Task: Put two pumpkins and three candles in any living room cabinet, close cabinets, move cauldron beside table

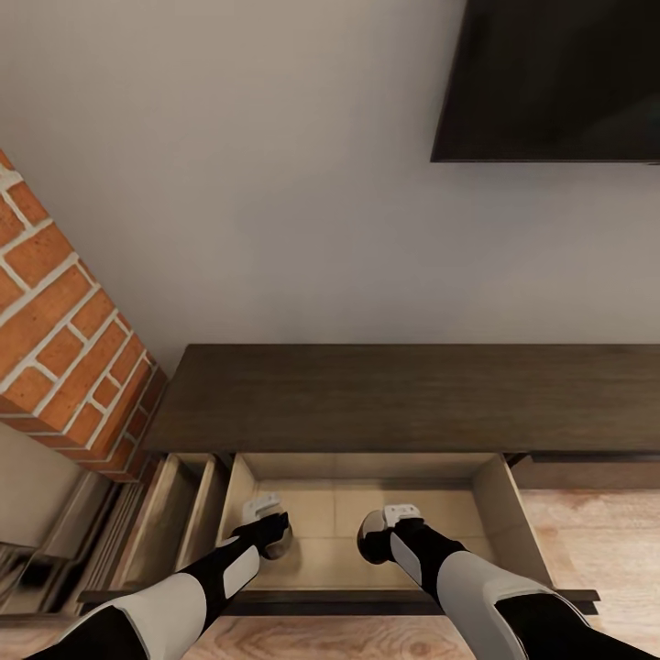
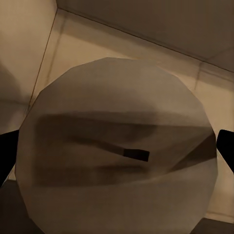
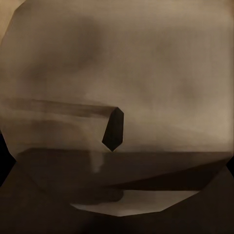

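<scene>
The cabinet (image 1: 412, 394) is a long dark-brown unit against the wall, with a wide drawer (image 1: 500, 518) pulled out to show its pale beige inside. Both arms reach down into this drawer. My left gripper (image 1: 273, 541) is shut on a candle (image 1: 287, 543); in the left wrist view the candle's round beige top (image 2: 117, 97) with a dark wick sits between the two dark fingertips (image 2: 6, 156). My right gripper (image 1: 380, 541) is shut on another candle (image 1: 368, 536), whose top (image 3: 146, 73) shows very close in the right wrist view. Pumpkins and cauldron are out of view.
A second, narrower drawer (image 1: 174, 522) stands open left of the wide one. The brick fireplace (image 1: 64, 339) rises at the left. A dark TV (image 1: 550, 82) hangs on the wall above. Wooden floor (image 1: 587, 532) lies to the right of the drawer.
</scene>
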{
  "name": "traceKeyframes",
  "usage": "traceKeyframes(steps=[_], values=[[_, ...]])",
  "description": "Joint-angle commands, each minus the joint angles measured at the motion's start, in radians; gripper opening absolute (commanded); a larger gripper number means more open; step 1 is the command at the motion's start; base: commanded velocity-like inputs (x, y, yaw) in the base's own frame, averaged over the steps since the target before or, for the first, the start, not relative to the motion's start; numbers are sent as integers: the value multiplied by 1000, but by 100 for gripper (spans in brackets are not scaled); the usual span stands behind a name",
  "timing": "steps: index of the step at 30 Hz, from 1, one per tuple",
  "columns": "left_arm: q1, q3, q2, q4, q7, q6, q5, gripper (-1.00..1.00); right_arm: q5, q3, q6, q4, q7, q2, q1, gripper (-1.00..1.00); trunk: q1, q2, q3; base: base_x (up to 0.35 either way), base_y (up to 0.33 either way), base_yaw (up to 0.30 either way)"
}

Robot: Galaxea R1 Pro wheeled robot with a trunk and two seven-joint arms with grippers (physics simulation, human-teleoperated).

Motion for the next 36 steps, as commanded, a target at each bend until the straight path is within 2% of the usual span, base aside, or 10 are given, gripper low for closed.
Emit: traceKeyframes(steps=[1,15,36], values=[[0,0,0,0,0,0,-1,-100,0,0,0,0,0,0,0,-100,4,-7,-3,0,0,0],[0,0,0,-1,0,0,-2,-100,1,0,0,0,0,0,0,-100,58,-105,-47,0,0,0],[0,0,0,-3,0,0,-2,-100,1,0,-5,0,0,-1,0,-100,65,-119,-53,0,0,0]])
